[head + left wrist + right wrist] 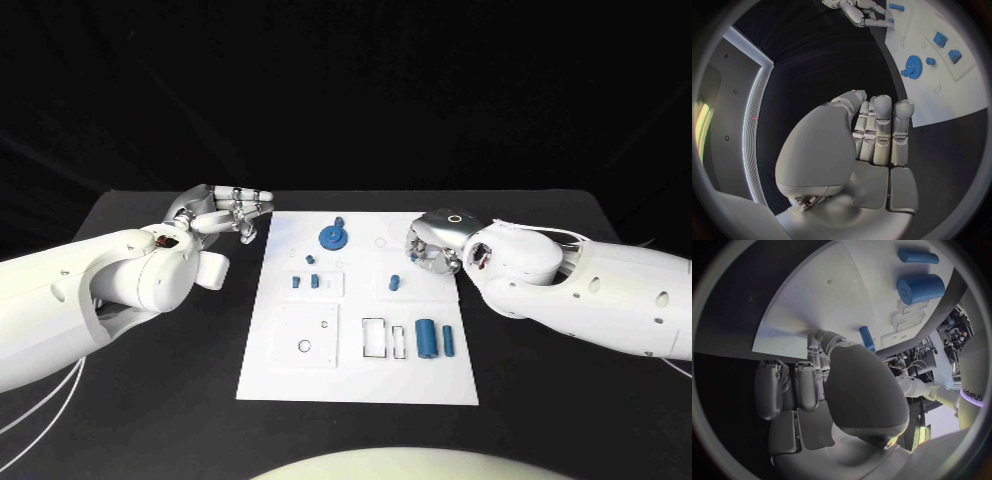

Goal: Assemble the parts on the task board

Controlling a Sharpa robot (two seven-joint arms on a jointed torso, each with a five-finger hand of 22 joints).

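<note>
The white task board (361, 372) lies in the middle of the table. A blue gear (333, 237) sits at its far end, with small blue pieces (304, 282) nearer. A blue peg (395, 284) stands mid-board, and a thick blue cylinder (426, 337) lies beside a thin one (449, 340). My left hand (224, 212) hovers off the board's far left corner, fingers straight and holding nothing (873, 135). My right hand (437, 245) is over the board's far right edge with fingers curled (836, 385), tips above the board near the peg (867, 337). It holds a small blue piece.
Cut-out slots (382, 338) and a recessed square plate (306, 335) mark the board's near half. Black table (159, 400) surrounds the board on all sides. My right hand (859, 12) also appears in the left wrist view, across from the gear (912, 66).
</note>
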